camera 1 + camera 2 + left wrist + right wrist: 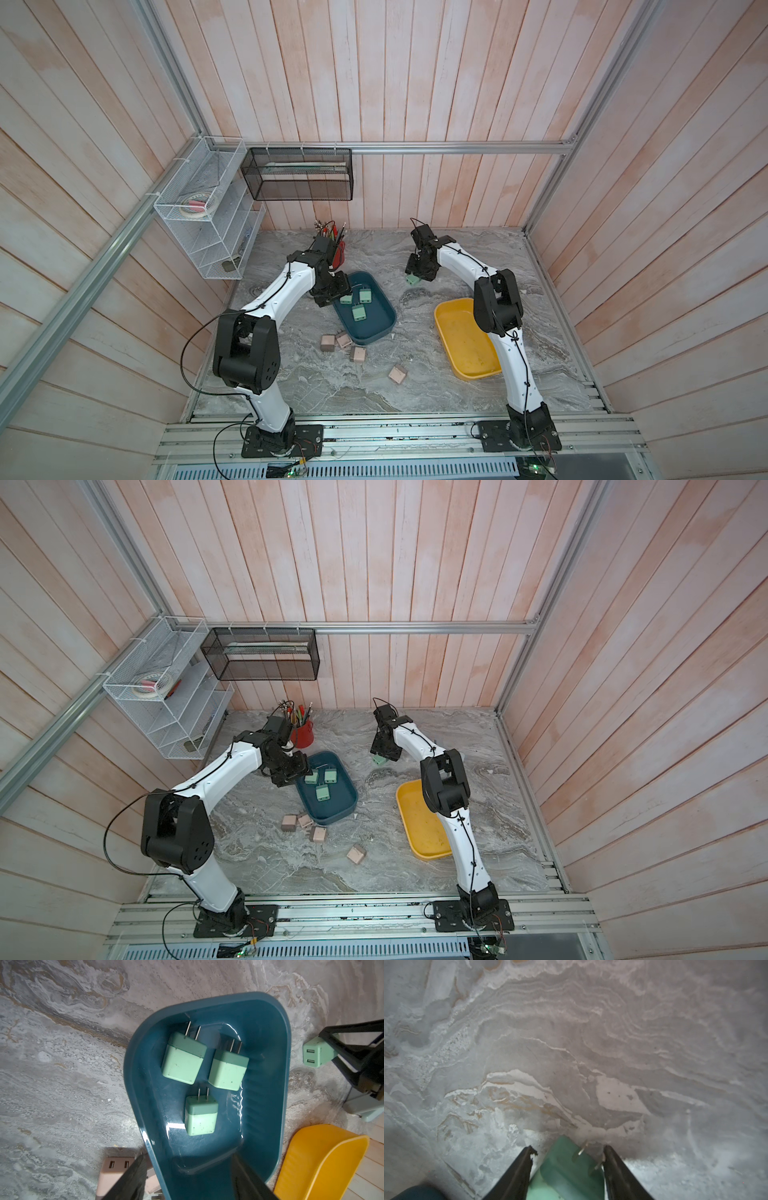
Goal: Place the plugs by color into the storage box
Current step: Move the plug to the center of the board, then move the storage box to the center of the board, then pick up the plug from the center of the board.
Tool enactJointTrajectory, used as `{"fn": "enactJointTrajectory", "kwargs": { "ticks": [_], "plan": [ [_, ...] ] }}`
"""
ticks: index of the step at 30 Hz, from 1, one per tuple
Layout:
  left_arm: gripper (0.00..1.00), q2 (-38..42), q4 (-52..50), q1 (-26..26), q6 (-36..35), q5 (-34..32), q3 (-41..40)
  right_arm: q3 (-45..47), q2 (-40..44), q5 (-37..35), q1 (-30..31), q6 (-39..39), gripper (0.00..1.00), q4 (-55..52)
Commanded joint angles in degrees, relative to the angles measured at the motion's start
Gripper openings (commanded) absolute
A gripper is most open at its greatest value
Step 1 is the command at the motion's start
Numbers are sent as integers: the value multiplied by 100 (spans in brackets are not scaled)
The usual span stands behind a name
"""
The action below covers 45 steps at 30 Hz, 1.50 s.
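Observation:
Three mint green plugs (358, 313) (200, 1118) lie in the dark blue tray (390, 316) (133, 1084), prongs pointing toward the back wall. My left gripper (338, 296) (188, 1154) hovers over the tray's left end, open, with nothing between its fingers. Further right, low over the marble table, my right gripper (415, 276) (568, 1149) is part open around another green plug (412, 279) (562, 1167) (315, 1054), which sits tilted between the fingers. Several pink-beige plugs (357, 354) (356, 854) lie on the table in front of the blue tray.
A yellow tray (461, 345) (311, 1163) with nothing in it lies at the right, partly under my right arm. A red pen cup (302, 733) stands behind my left wrist. A white wire shelf (208, 224) and a black mesh basket (297, 174) hang on the walls.

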<state>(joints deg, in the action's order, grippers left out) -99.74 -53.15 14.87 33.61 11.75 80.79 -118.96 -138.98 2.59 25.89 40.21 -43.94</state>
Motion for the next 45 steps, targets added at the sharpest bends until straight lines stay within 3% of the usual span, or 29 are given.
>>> {"fn": "enactJointTrajectory", "kwargs": {
  "ticks": [1,8,14,25,28,33,38,45],
  "plan": [
    [70,-193,15,-147,-106,-5,-131,360,-126,-101,0,-98,56,-479],
    [70,-629,417,-182,-362,87,-199,795,123,-151,-5,-399,53,-336],
    [70,-1027,672,-176,-463,305,28,1473,609,-584,-35,-593,58,-358],
    [70,-1651,506,151,-636,387,894,2620,1322,-239,-349,-433,60,260],
    [70,-1705,474,234,-604,438,999,2610,1278,-170,-348,-476,54,271],
    [70,-1548,466,228,-461,521,881,2547,1298,-69,-343,-497,28,256],
    [70,-1346,394,65,-421,573,881,2397,1437,34,-272,-496,22,194],
    [70,-1048,349,-426,-285,665,980,1556,1690,186,222,-685,21,-351]
  ]
}}
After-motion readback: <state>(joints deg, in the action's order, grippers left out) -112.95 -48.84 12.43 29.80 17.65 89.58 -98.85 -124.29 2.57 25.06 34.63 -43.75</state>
